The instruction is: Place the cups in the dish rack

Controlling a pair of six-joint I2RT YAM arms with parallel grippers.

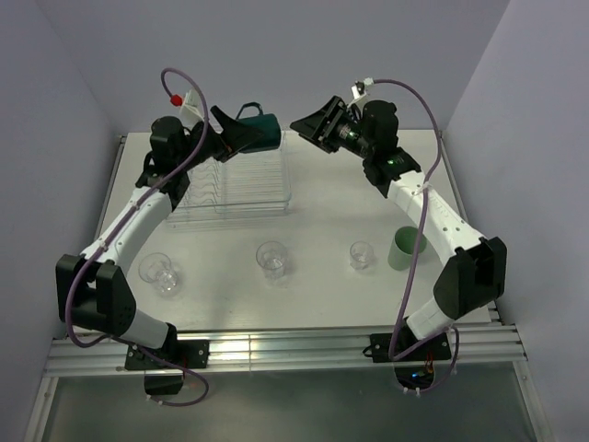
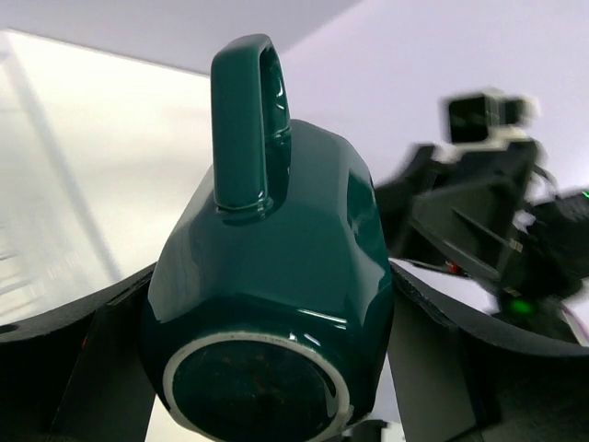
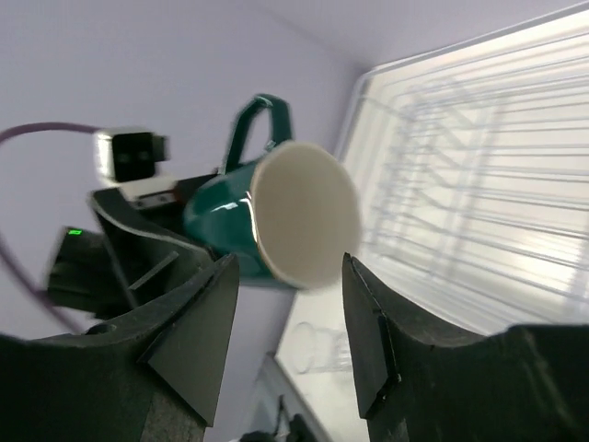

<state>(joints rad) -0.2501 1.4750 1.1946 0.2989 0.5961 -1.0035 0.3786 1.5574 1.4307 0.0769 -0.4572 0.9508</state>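
Note:
My left gripper (image 1: 241,134) is shut on the dark green mug (image 1: 261,129) and holds it on its side in the air over the far edge of the clear dish rack (image 1: 235,184). In the left wrist view the mug (image 2: 276,276) fills the frame base-first with its handle up. My right gripper (image 1: 306,124) is open and empty, facing the mug's mouth from the right. In the right wrist view the mug's cream inside (image 3: 304,212) shows just beyond the open fingers. Three clear tumblers (image 1: 158,273) (image 1: 272,258) (image 1: 362,254) and the mint cup (image 1: 403,247) stand on the table.
The rack (image 3: 479,175) lies at the table's back left, with nothing seen in it. The cups stand in a row in front of it. Purple walls close in the back and sides. Both arms reach high toward the back middle.

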